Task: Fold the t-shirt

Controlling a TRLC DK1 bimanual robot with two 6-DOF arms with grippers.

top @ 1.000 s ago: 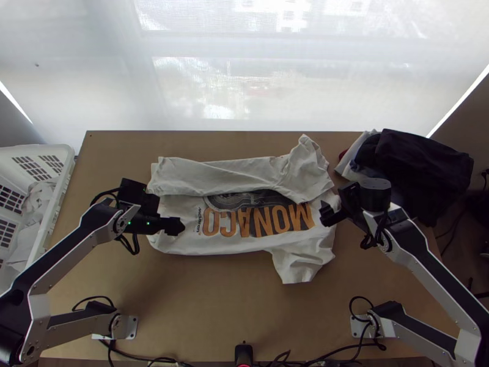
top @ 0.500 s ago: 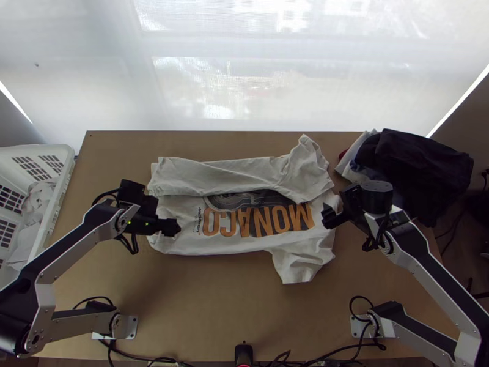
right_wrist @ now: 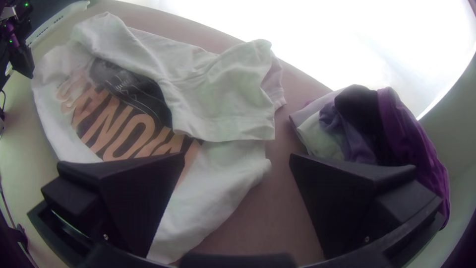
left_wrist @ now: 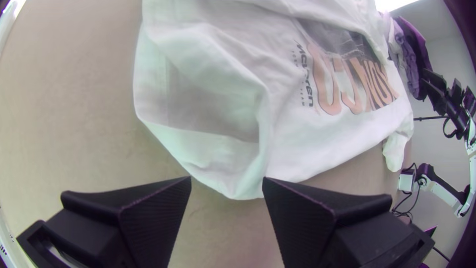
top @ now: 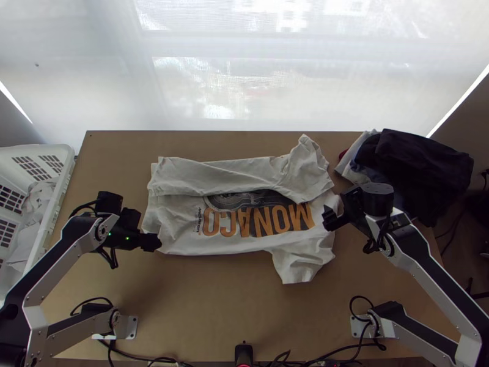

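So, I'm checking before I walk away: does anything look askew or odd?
Slightly: the hem end of the t-shirt near the left claw has a slanting crease instead of lying flat, and the folded-over sleeve pokes past the fold. The clothes pile overhangs the table.

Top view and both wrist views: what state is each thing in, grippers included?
T-shirt: partly folded, far side turned over the printed front, near sleeve out.
Left gripper: open.
Right gripper: open.
Dark clothes: heaped at the far right.
White basket: open-topped, light cloth bunched inside.
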